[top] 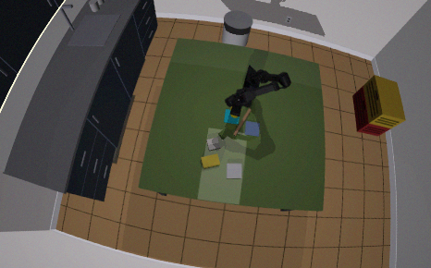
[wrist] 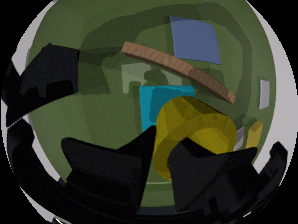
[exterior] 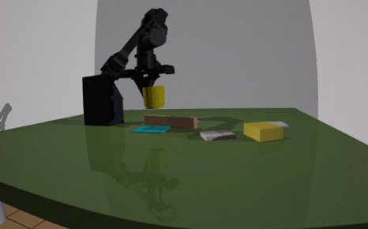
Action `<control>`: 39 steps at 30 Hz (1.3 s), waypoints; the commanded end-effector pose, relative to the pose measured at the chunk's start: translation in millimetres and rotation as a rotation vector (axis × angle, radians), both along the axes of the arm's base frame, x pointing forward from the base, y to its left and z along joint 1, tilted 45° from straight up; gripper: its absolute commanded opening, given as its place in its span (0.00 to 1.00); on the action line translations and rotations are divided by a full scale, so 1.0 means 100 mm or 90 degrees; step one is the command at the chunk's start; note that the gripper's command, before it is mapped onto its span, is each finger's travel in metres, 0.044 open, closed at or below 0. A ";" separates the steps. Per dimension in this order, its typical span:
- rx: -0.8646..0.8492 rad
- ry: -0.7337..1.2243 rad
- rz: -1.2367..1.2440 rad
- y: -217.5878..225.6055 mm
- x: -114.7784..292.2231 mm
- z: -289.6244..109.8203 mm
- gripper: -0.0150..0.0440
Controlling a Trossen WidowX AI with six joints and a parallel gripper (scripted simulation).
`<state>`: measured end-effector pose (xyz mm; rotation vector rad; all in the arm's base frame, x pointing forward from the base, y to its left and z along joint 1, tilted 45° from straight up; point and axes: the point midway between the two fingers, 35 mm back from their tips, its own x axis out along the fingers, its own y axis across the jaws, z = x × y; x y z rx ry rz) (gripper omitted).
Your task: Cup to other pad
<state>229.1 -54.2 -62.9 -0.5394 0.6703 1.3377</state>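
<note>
The yellow cup (exterior: 154, 97) (wrist: 175, 112) is held upright, well above the table. My gripper (exterior: 148, 84) (wrist: 161, 130) is shut on its wall, one finger inside and one outside. In the overhead view the cup is over or close by the teal pad (top: 227, 118) (exterior: 151, 129) (wrist: 146, 107), partly hidden under the arm. The blue pad (top: 252, 128) (wrist: 196, 41) lies on the other side of the wooden bar (top: 242, 122) (exterior: 178, 122) (wrist: 175, 65), with nothing on it. I cannot make out marbles in the cup, and see none on the table.
The low wooden bar stands between the two pads, below the cup's height. A yellow block (top: 210, 161) (exterior: 263, 131) (wrist: 254, 135), a pale grey slab (top: 213, 143) (exterior: 217, 135) and a white slab (top: 234, 171) (exterior: 279, 125) (wrist: 264, 94) lie farther from the arm's base.
</note>
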 end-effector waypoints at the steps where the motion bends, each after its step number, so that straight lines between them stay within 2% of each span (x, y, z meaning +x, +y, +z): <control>1: -0.002 0.000 0.005 -0.06 -0.05 -0.09 0.25; 39: -0.001 0.000 0.005 0.23 -0.03 -0.48 0.25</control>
